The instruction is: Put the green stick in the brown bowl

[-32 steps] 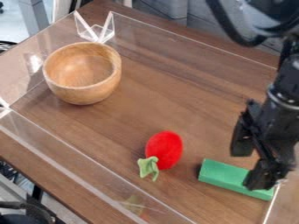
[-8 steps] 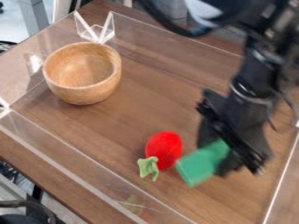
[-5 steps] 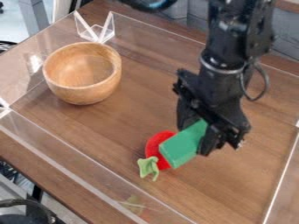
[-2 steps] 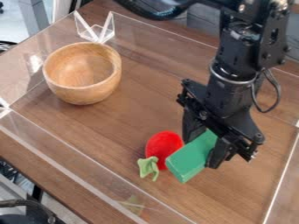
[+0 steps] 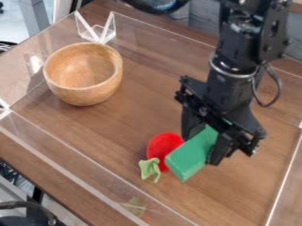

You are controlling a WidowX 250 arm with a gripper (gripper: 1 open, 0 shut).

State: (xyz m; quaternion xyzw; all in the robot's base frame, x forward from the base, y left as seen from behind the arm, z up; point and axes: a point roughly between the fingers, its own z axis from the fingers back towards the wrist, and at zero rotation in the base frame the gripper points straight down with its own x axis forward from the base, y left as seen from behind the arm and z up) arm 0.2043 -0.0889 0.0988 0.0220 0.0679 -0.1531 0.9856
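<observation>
My gripper (image 5: 207, 141) points down near the table's front right and is shut on the green stick (image 5: 192, 155), a bright-green bar that hangs tilted just above the wood. Its lower end sits right beside the red strawberry toy (image 5: 164, 147). The brown bowl (image 5: 83, 73), round and light wood, stands empty at the back left, well apart from the gripper.
A clear plastic wall (image 5: 71, 168) fences the table on all sides. The strawberry's pale green leaves (image 5: 150, 169) lie near the front wall. Bare wood (image 5: 147, 93) stretches between the bowl and the arm. A clear folded piece (image 5: 97, 28) sits in the back corner.
A few seconds ago the stick lay on the table at the right; it is now held and lifted. Over the last second the gripper and stick have barely shifted.
</observation>
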